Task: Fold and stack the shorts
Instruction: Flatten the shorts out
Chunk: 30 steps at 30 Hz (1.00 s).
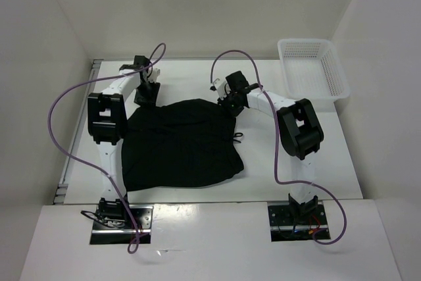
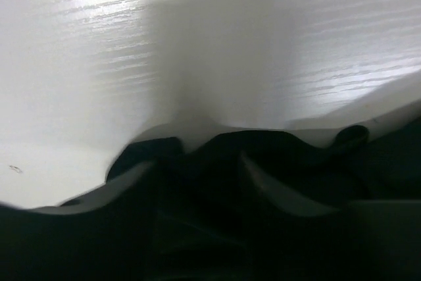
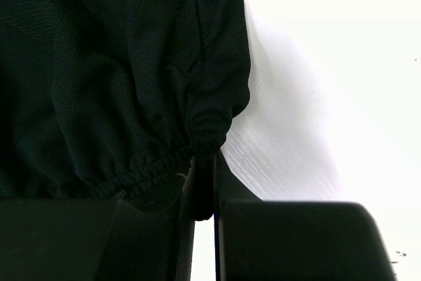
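The black shorts (image 1: 181, 146) lie spread across the middle of the white table (image 1: 283, 176), folded into a rough square. My left gripper (image 1: 146, 93) is at their far left corner. In the blurred left wrist view its fingers (image 2: 135, 174) stand apart, and black fabric (image 2: 263, 149) lies loose between them. My right gripper (image 1: 230, 104) is at the far right corner. The right wrist view shows it (image 3: 207, 189) shut on a bunched bit of the elastic waistband (image 3: 118, 64). A drawstring loop (image 1: 237, 137) sticks out at the right edge.
A white mesh basket (image 1: 314, 67) stands at the far right corner of the table. White walls close in the table at the back and on both sides. Purple cables (image 1: 59, 116) loop off both arms.
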Each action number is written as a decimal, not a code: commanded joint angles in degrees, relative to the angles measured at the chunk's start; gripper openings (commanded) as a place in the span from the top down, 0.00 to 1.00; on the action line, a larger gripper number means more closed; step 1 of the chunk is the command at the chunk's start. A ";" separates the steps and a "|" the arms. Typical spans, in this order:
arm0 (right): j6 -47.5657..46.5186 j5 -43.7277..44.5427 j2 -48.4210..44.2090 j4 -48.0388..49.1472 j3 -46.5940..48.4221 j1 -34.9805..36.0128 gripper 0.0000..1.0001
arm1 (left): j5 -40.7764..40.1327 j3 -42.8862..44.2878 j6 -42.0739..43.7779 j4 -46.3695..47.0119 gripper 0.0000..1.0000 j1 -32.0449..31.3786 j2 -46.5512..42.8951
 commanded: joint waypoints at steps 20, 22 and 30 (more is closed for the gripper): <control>0.35 11.10 -2.35 8.16 9.16 0.57 1.00 | -1.38 11.72 0.21 6.69 1.00 10.35 -9.29; -0.36 11.11 -3.06 8.16 6.79 0.57 1.00 | -0.68 10.15 0.21 6.69 0.98 11.07 -12.19; -3.86 9.54 -4.82 7.02 1.60 0.57 1.00 | 0.39 -11.90 0.21 6.69 0.83 11.07 -18.78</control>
